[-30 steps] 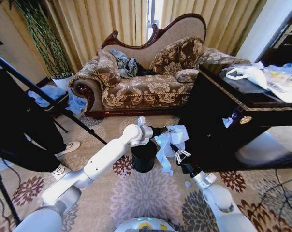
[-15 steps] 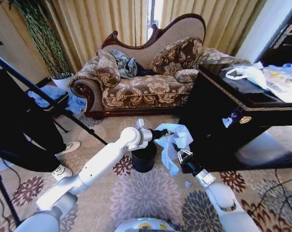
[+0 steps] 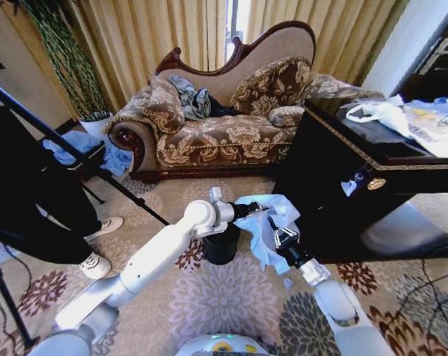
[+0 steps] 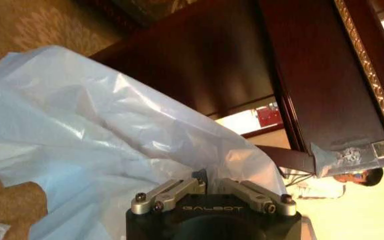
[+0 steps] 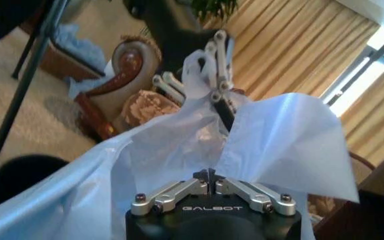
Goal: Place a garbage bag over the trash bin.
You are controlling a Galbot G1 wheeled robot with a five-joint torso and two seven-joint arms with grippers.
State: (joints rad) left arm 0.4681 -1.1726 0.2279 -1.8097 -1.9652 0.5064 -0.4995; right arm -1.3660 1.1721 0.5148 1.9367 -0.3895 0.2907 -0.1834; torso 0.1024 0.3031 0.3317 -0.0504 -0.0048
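one bag, one bin, two grippers on the plastic

there is one thin, crinkly, pale blue translucent garbage bag (image 3: pixel 267 226), and it hangs in the air between the two arms, just beside and slightly above the one small round black cylindrical trash bin (image 3: pixel 221 245). the bin stands upright on the floral patterned carpet (image 3: pixel 216 304), and its opening is partly hidden behind the left arm; no part of the bag is seen inside it or around its rim.

the left gripper (image 3: pixel 259 208) reaches across over the bin and has its fingers pressed together on the upper edge of the bag; the left wrist view shows the plastic (image 4: pixel 98 145) billowing out from between its closed tips (image 4: pixel 205 181). the right gripper (image 3: pixel 277 231) comes up from below on the side of the dark wooden cabinet (image 3: pixel 343 185) and pinches the bag lower down, its tips (image 5: pixel 209 175) meeting on a fold of plastic (image 5: pixel 272 140).

one ornate brown floral sofa (image 3: pixel 224 111) stands behind, well apart from the bin.
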